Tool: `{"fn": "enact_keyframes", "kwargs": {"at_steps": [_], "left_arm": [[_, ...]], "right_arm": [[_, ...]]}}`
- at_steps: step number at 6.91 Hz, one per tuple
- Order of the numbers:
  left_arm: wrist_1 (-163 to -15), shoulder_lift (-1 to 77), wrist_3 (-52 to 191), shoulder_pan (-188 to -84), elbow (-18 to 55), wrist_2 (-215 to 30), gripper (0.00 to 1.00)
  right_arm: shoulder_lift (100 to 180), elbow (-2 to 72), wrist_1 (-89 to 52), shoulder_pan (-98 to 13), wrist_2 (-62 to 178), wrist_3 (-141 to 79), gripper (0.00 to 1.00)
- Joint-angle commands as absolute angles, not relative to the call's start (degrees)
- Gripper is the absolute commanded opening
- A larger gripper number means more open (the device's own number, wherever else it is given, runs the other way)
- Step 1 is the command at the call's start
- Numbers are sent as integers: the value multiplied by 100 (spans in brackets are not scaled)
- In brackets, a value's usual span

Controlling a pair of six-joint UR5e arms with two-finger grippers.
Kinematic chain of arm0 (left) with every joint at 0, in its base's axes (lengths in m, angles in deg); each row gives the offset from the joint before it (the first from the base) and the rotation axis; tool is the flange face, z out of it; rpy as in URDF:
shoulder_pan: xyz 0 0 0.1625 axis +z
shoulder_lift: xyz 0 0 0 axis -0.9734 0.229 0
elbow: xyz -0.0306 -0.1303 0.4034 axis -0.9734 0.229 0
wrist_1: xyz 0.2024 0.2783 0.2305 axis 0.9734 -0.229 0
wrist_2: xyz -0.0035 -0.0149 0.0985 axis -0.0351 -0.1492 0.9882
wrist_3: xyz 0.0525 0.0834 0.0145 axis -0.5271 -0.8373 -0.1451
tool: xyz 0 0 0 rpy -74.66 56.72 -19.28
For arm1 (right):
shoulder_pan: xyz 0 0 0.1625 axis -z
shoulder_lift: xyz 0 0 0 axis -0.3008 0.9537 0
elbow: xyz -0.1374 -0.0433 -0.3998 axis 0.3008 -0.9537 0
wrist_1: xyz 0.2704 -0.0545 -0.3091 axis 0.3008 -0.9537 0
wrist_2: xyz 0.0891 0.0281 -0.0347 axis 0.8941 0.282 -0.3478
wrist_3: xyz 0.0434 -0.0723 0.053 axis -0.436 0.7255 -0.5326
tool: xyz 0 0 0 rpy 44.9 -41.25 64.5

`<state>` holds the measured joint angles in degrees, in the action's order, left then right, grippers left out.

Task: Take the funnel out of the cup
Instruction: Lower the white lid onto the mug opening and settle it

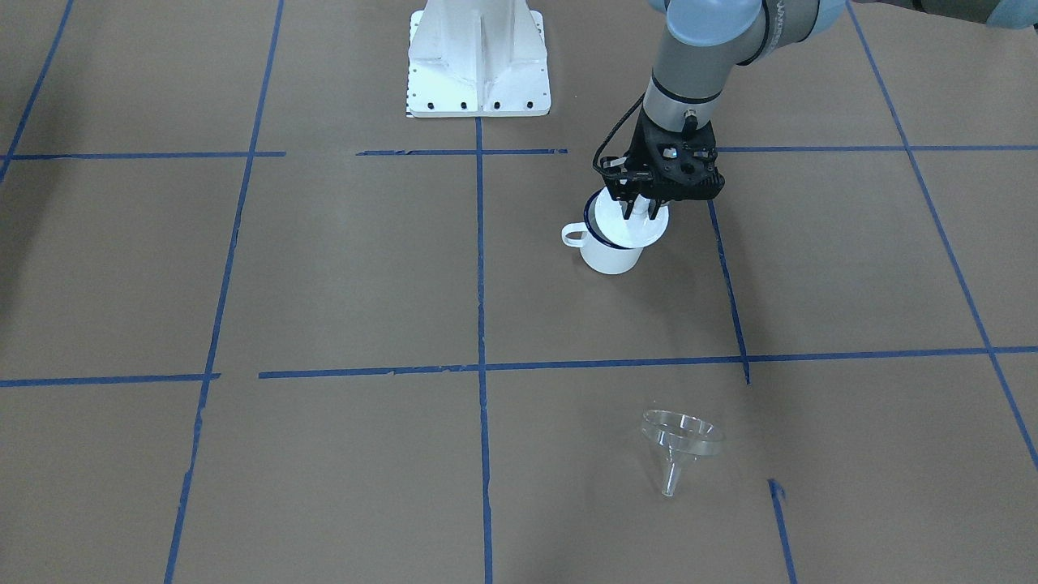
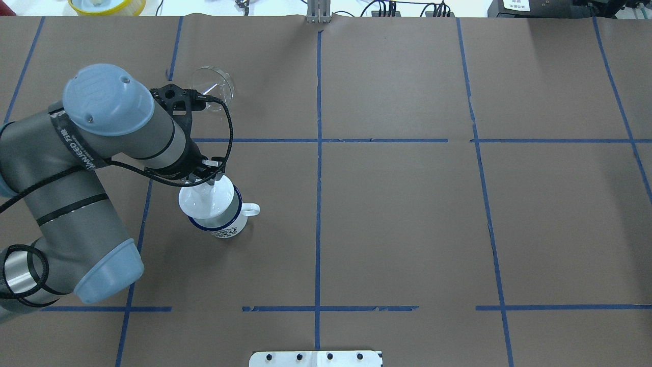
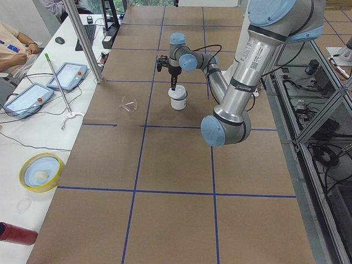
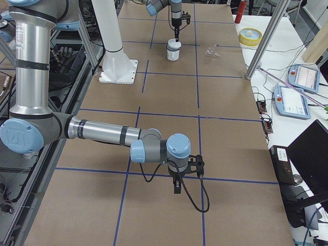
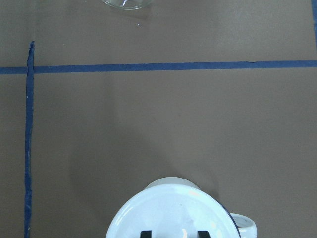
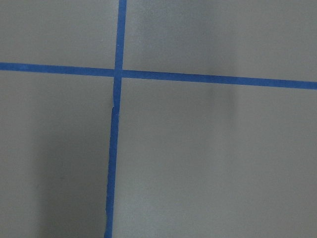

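The clear funnel (image 1: pixel 679 446) lies on its side on the brown paper, apart from the cup; it also shows in the overhead view (image 2: pixel 211 84) and at the top edge of the left wrist view (image 5: pixel 126 4). The white cup (image 1: pixel 612 255) with a blue rim stands upright (image 2: pixel 229 224). My left gripper (image 1: pixel 641 212) is directly above it, shut on the knob of a white round lid (image 1: pixel 628 221), which sits tilted over the cup's mouth (image 5: pixel 173 215). My right gripper (image 4: pixel 177 187) hangs low over the table far from the cup; I cannot tell whether it is open or shut.
The robot's white base plate (image 1: pixel 478 65) stands behind the cup. Blue tape lines (image 1: pixel 480 365) cross the brown paper. A yellow-rimmed bowl (image 3: pixel 38 171), tablets and cables lie on the side bench past the table's far edge.
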<state>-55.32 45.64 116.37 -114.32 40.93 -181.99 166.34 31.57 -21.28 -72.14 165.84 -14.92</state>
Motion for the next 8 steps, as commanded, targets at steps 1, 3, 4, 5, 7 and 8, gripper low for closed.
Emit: {"fn": "enact_keyframes", "kwargs": {"at_steps": [1,3,4,5,7,8], "left_arm": [[-5534,4569,11607,-11438,4076,-18200,0],[-5534,4569,11650,-11412,4076,-18200,0],[-5534,4569,11659,-11394,4076,-18208,0],[-5534,4569,11686,-11394,4085,-18209,0],[-5534,4569,11704,-11386,4085,-18217,0],[-5543,4569,11704,-11385,4085,-18217,0]], "right_arm": [[16634,3157,-2128,-7214,16583,-1492,100],[16634,3157,-2128,-7214,16583,-1492,100],[16634,3157,-2128,-7214,16583,-1492,100],[16634,3157,-2128,-7214,16583,-1492,100],[16634,3157,-2128,-7214,16583,-1492,100],[16634,3157,-2128,-7214,16583,-1492,100]]}}
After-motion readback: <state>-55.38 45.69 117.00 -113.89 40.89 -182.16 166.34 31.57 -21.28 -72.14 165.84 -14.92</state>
